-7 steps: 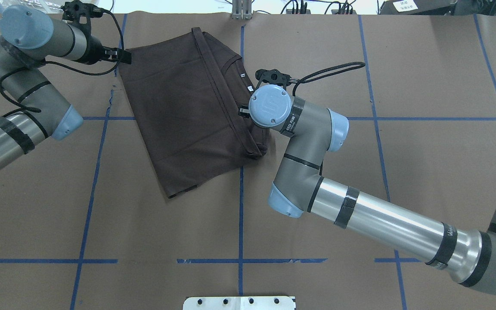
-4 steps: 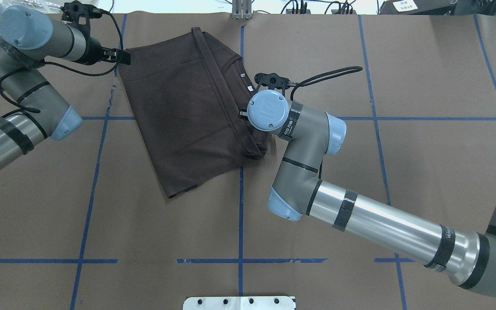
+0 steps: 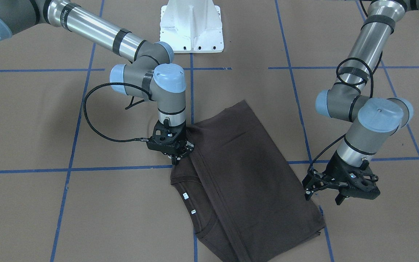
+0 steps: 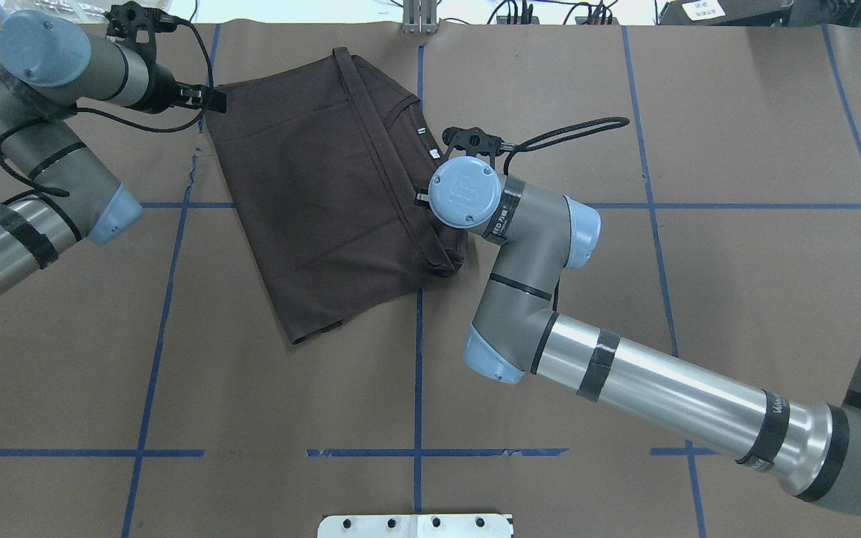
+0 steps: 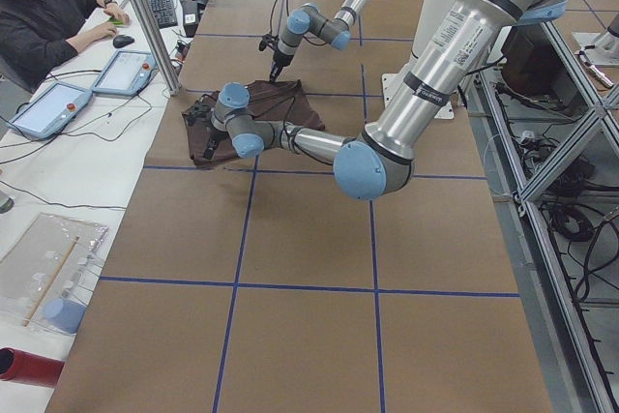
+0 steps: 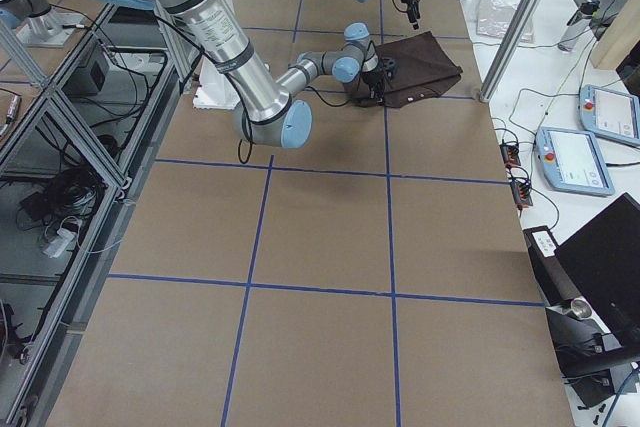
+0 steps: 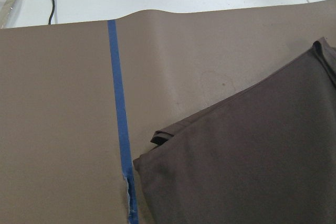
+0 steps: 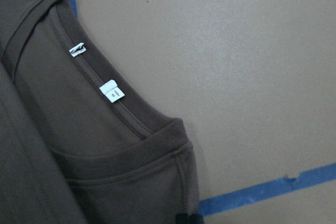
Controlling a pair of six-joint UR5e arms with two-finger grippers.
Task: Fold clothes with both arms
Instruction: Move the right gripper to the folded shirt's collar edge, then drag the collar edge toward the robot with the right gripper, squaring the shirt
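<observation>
Right claw pinched shut on shirt edge, collar just beside. Left claw open, empty, shirt corner beside it.

T-shirt: plain dark brown with darker seam lines. Two small white neck tags on the collar band. Bench: flat brown paper cover with a blue tape grid. Left arm and right arm: silver tubes, grey joints, light blue caps, black bands. Left end effector and right end effector: black. Base block, top centre of the front view: white.
</observation>
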